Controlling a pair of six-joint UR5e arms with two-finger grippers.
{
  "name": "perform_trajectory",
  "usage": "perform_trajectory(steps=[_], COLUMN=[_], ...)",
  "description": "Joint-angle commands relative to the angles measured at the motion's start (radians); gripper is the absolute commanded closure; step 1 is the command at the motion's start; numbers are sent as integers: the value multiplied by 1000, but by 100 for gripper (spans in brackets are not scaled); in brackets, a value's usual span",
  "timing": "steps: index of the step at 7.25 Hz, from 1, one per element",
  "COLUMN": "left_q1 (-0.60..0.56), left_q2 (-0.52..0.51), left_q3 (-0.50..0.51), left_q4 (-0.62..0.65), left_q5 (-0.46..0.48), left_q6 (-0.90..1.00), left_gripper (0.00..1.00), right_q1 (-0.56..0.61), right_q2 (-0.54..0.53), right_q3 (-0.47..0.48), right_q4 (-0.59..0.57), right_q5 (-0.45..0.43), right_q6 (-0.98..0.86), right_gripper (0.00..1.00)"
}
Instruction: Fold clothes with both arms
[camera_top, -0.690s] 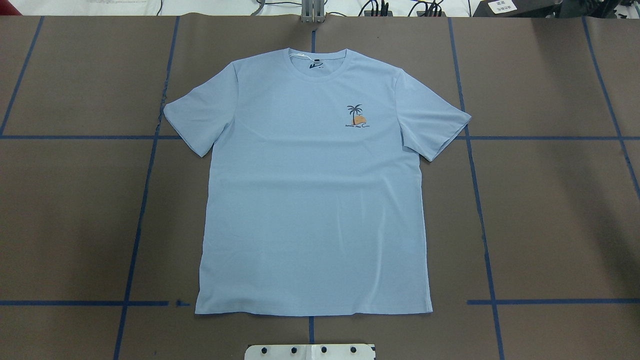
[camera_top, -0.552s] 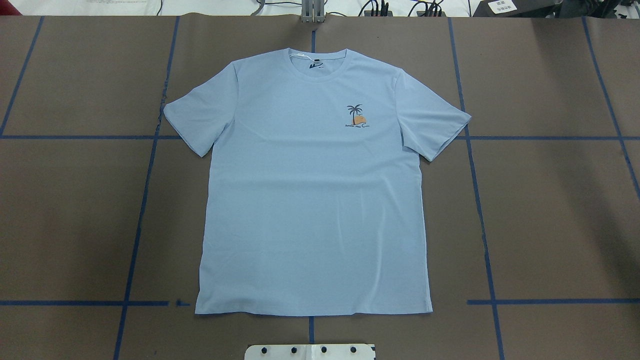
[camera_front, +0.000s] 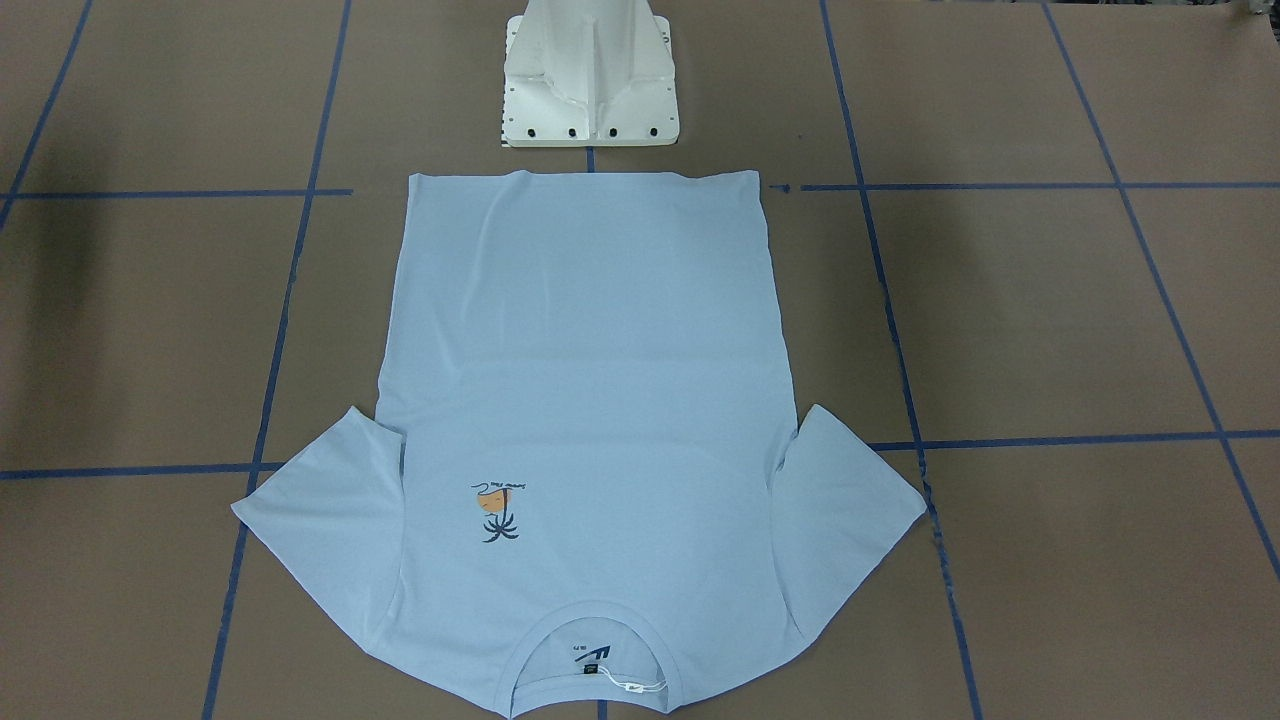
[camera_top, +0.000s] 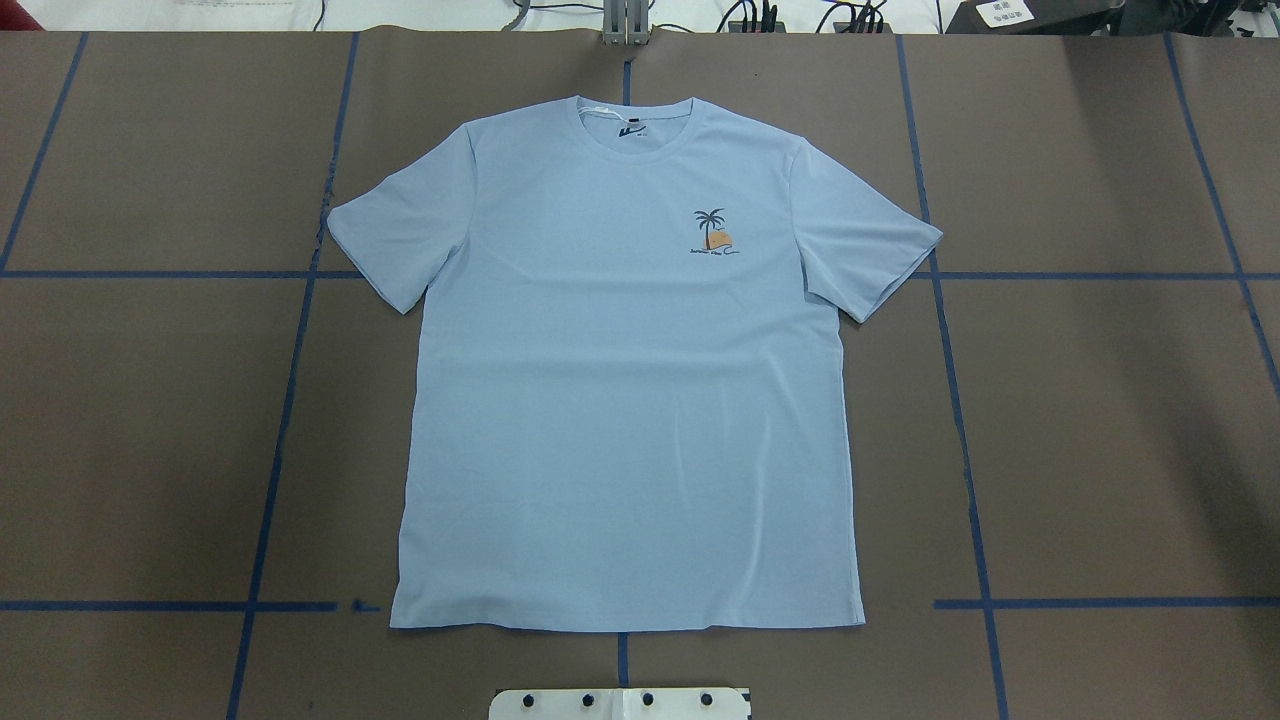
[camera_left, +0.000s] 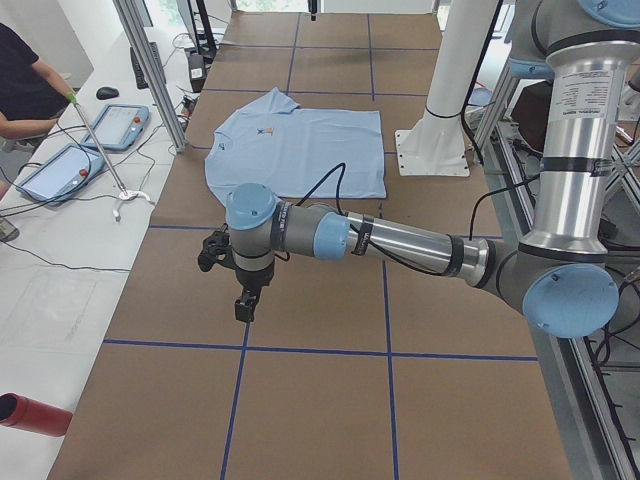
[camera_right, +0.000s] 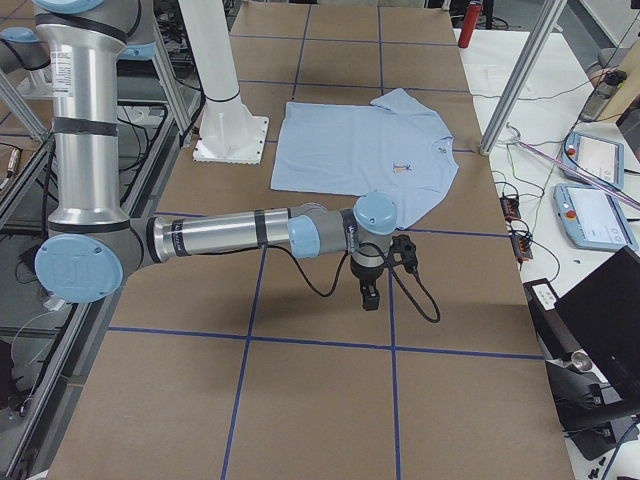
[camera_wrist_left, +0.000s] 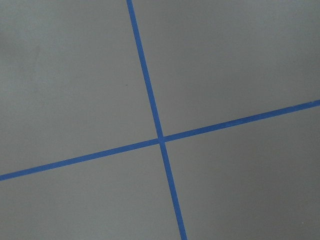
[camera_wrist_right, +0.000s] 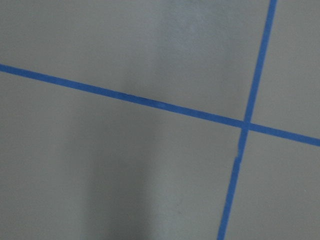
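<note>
The pale light-blue T-shirt (camera_top: 625, 380) lies flat and spread on the brown table, collar at the far side, palm print (camera_top: 713, 232) on the chest; it also shows in the front-facing view (camera_front: 590, 400). The left arm's gripper (camera_left: 243, 303) hangs over bare table well off the shirt's left side. The right arm's gripper (camera_right: 369, 296) hangs over bare table off the shirt's right side. Both show only in the side views, so I cannot tell if they are open or shut. The wrist views show only brown table and blue tape lines.
The white pedestal base (camera_front: 590, 90) stands just in front of the shirt's hem. Blue tape lines (camera_top: 290, 400) grid the table. An operator (camera_left: 25, 85) and tablets sit at the far side; a red cylinder (camera_left: 30, 412) lies off the table's end.
</note>
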Motion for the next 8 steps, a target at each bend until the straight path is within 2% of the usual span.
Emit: perform_trajectory(steps=[1, 2, 3, 4, 6, 8], left_q1=[0, 1, 3, 3, 3, 3], left_q2=[14, 16, 14, 13, 16, 16], left_q3=[-23, -32, -32, -33, -20, -1], left_q4=[-5, -5, -7, -10, -43, -94], left_q5=[-48, -53, -53, -59, -96, -95], left_q6=[0, 0, 0, 2, 2, 0], left_gripper=[0, 0, 0, 0, 0, 0], right_q1=[-152, -242, -316, -361, -453, -476], right_q2=[86, 162, 268, 359, 419, 439], right_q3=[-70, -140, -250, -332, -373, -411], right_q4=[249, 369, 467, 526, 556, 568], right_q5=[-40, -94, -155, -213, -319, -343], right_q6=[334, 538, 710, 871, 963, 957], right_gripper=[0, 0, 0, 0, 1, 8])
